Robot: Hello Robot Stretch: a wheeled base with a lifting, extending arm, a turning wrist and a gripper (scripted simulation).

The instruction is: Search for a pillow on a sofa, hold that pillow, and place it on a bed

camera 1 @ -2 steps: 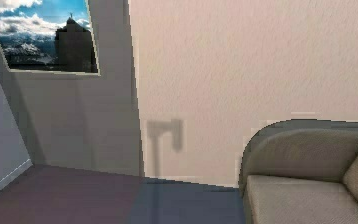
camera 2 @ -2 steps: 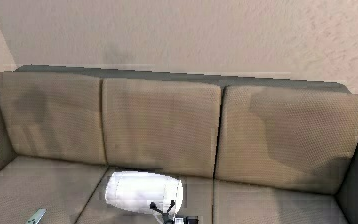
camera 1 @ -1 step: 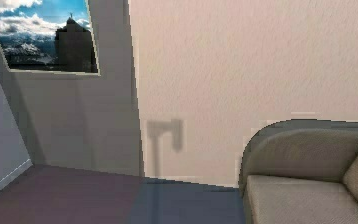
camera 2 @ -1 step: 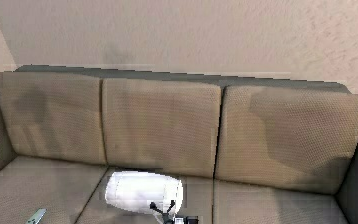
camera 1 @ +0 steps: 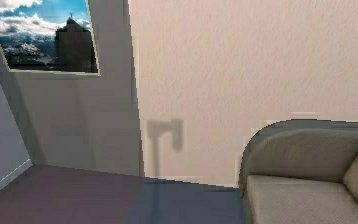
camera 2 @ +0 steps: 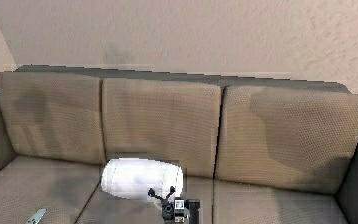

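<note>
A white pillow (camera 2: 139, 178) is seen low in the middle of the arm side view, lying on the sofa (camera 2: 157, 115) seat. The gripper (camera 2: 169, 201) is found at its lower right edge; whether anything is held cannot be told.

Uneven light fills both views. In the forward view the window (camera 1: 47, 35), far left of the sofa (camera 1: 307, 165), is brightest (daylit sky). A grey shadow lies on the wall (camera 1: 227, 70) just left of the sofa's arm, and upright edges farther left lean. In the arm side view the sofa's back cushions show darker mottled patches, and the white pillow (camera 2: 142, 178) on its seat is brightest.
</note>
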